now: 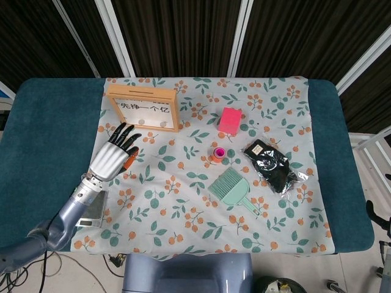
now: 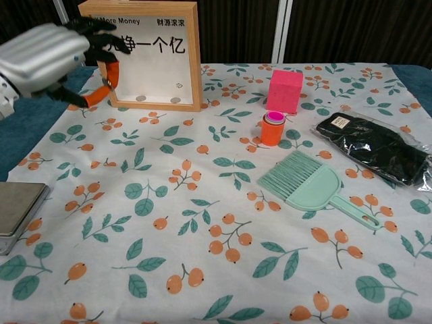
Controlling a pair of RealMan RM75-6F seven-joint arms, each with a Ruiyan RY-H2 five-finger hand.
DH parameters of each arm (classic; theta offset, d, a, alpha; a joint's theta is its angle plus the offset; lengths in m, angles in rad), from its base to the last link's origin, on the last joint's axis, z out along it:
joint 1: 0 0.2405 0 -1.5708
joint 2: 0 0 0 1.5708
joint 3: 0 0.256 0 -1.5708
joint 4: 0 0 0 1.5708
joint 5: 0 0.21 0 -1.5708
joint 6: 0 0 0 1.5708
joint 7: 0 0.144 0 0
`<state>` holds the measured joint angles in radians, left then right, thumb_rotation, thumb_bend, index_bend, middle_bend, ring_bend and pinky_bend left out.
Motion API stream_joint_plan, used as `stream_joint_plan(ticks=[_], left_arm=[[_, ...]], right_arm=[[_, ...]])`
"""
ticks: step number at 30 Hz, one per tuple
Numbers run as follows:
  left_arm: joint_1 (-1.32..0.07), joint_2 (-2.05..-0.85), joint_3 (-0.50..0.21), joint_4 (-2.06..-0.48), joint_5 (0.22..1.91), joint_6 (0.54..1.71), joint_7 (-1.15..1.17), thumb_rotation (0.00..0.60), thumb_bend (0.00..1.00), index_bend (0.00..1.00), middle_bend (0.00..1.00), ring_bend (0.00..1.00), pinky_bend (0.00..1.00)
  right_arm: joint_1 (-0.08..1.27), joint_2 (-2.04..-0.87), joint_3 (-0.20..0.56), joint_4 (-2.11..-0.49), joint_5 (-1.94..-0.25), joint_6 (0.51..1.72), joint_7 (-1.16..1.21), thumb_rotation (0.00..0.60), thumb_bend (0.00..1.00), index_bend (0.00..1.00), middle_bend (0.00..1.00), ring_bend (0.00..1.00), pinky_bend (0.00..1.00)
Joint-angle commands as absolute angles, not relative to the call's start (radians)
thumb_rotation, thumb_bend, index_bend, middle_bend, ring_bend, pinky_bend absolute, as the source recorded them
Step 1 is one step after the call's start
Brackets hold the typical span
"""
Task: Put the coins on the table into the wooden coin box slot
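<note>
Left hand (image 2: 47, 64): raised at front-left corner of box (image 2: 145, 54), fingers curled, orange fingertips (image 2: 108, 73) close together. No coin discernible between them, so grip cannot be told. Right hand: partly in view, off the table.

Coins (image 2: 140, 98): two lying inside box behind pane, none made out on cloth (image 2: 202, 202).

Risks: box upright on narrow base, likely to tip or slide back if knocked. Coin, if held, likely to slip from thin pinch, miss slot, and get lost among printed berries.
</note>
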<state>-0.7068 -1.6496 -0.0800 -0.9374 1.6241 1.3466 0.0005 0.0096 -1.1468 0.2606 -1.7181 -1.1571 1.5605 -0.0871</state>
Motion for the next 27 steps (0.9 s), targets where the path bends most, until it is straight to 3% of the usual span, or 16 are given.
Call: stream_joint_plan(ticks=[1,7,11,21,27], left_arm=[[-0.779,-1.493,-0.171,-1.160,1.630,1.355,0.073,0.600,0.45,0.73,0.20,0.00,0.00],[-0.885,-1.340,-0.296,-1.348,1.510,1.162,0.171,0.600,0.45,0.73,0.20,0.00,0.00],[-0.963,-1.283,-0.370,-1.382,1.383,1.004,0.237,0.600,0.45,0.73,0.22,0.00,0.00],[-1.095,-1.373,-0.411,-1.153,1.163,0.810,0.357,0.600,0.45,0.73,0.24,0.00,0.00],[-1.127,-1.451,-0.402,-1.026,1.110,0.787,0.363,0.600,0.45,0.73,0.23,0.00,0.00]], right_arm=[[0.010,-1.147,0.261,-1.718,-1.157,1.562,-0.087,0.600,0.39,0.24,0.05,0.01,0.00],[0.010,-1.148,0.260,-1.719,-1.156,1.561,-0.090,0.600,0.39,0.24,0.05,0.01,0.00],[0.010,-1.149,0.261,-1.720,-1.155,1.563,-0.092,0.600,0.39,0.24,0.05,0.01,0.00],[0.009,-1.147,0.264,-1.720,-1.152,1.564,-0.090,0.600,0.39,0.24,0.05,0.01,0.00],[0.010,-1.149,0.265,-1.719,-1.149,1.563,-0.090,0.600,0.39,0.24,0.05,0.01,0.00]])
